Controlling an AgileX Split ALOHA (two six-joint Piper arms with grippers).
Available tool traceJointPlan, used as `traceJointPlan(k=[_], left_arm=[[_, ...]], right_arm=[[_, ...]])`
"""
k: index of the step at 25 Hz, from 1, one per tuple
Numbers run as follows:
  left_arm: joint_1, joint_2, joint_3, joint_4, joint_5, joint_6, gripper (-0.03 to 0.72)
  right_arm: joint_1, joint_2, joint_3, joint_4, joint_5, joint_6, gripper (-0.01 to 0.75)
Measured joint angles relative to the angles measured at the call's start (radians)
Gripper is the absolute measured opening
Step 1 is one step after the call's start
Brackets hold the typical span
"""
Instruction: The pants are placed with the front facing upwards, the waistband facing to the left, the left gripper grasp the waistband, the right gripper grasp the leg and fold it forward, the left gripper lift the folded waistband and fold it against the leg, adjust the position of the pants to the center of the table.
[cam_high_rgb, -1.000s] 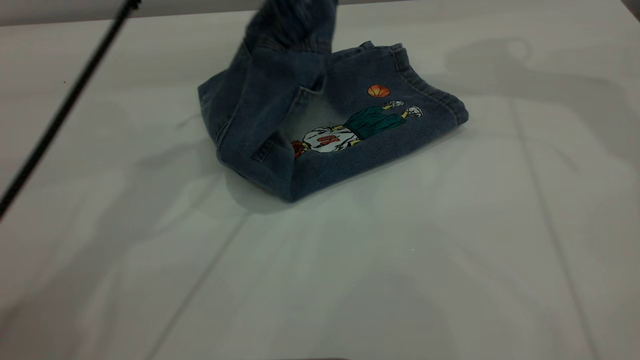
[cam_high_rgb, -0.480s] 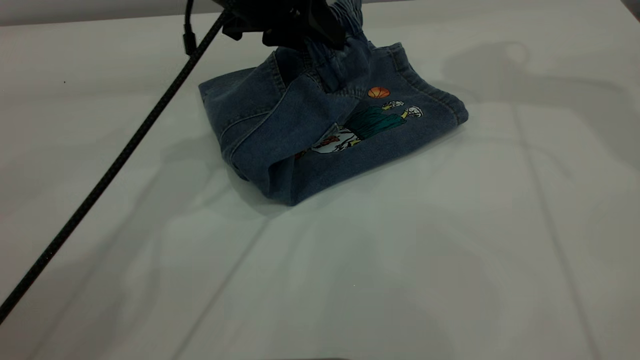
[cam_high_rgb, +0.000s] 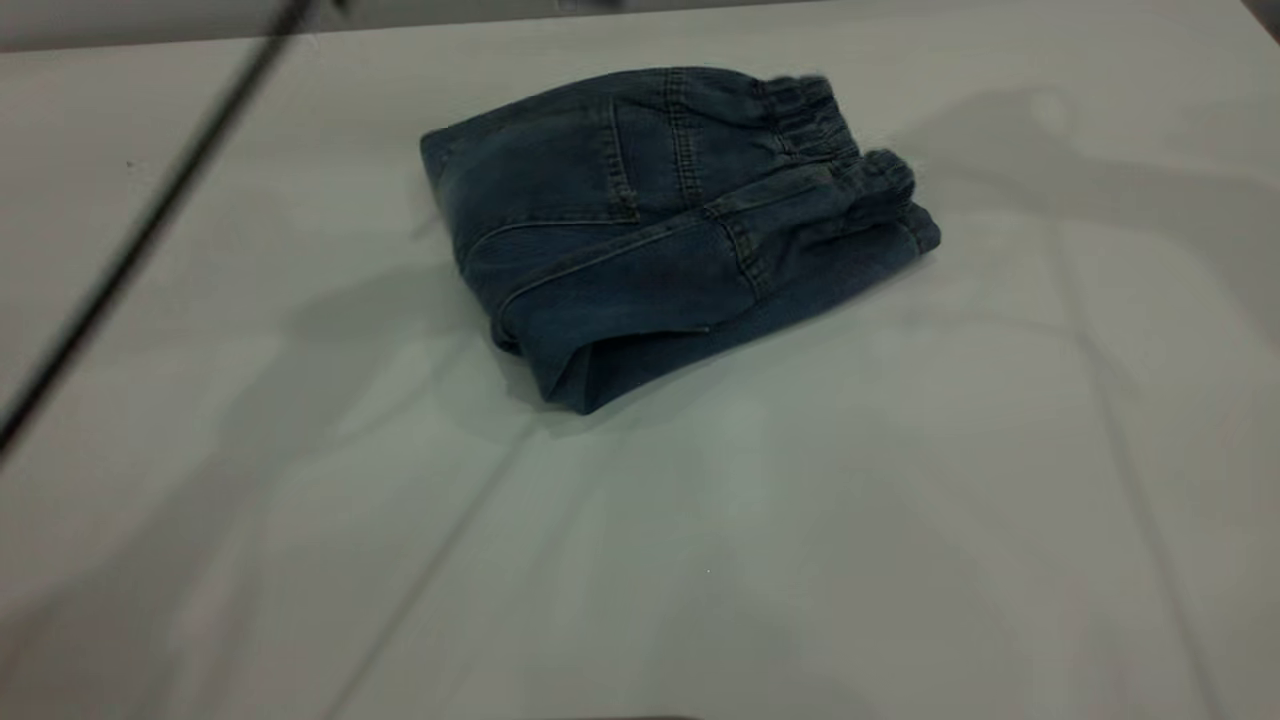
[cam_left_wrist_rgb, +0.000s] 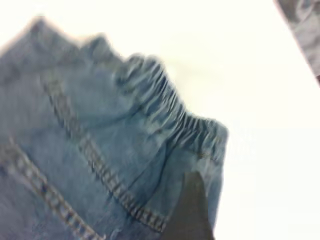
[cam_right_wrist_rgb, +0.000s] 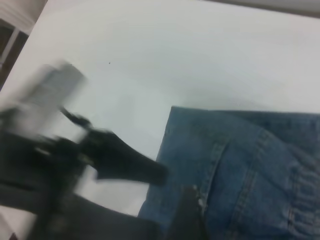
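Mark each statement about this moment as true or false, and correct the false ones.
1. The pants lie folded on the table. True.
2. In the exterior view, the waistband is at the bundle's left end. False: it is at the right end.
3. A cartoon print faces up. False: only plain denim with seams shows.
4. A stitched pocket faces up. True.
5. In the exterior view, a pincer grips the pants. False: no pincer shows there.

left gripper (cam_right_wrist_rgb: 125, 165) blurred | pants (cam_left_wrist_rgb: 100, 150) cut off by edge
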Motion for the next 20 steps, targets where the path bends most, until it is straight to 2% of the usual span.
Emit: traceJointPlan(k=[6, 9, 14, 17, 20], left_arm=[[0.092, -0.266, 0.0, 0.159, 0.031, -0.023, 0.586], [0.159, -0.37, 0.0, 0.187, 0.037, -0.044, 0.586], [0.208, -0.468, 0.0, 0.194, 0.064, -0.053, 0.587], [0.208, -0.481, 0.0, 0.194, 0.088, -0.054, 0.587], [0.208, -0.481, 0.016, 0.19, 0.1, -0.054, 0.587]], right_arm=[[0.02, 0.0, 0.0, -0.021, 0.066, 0.0, 0.533], [0.084, 0.003, 0.0, -0.054, 0.066, 0.016, 0.533], [0.304, 0.065, -0.001, -0.259, -0.084, 0.217, 0.533], [0.433, 0.137, -0.001, -0.474, -0.167, 0.373, 0.53], [0.535, 0.215, -0.027, -0.692, -0.185, 0.549, 0.517]])
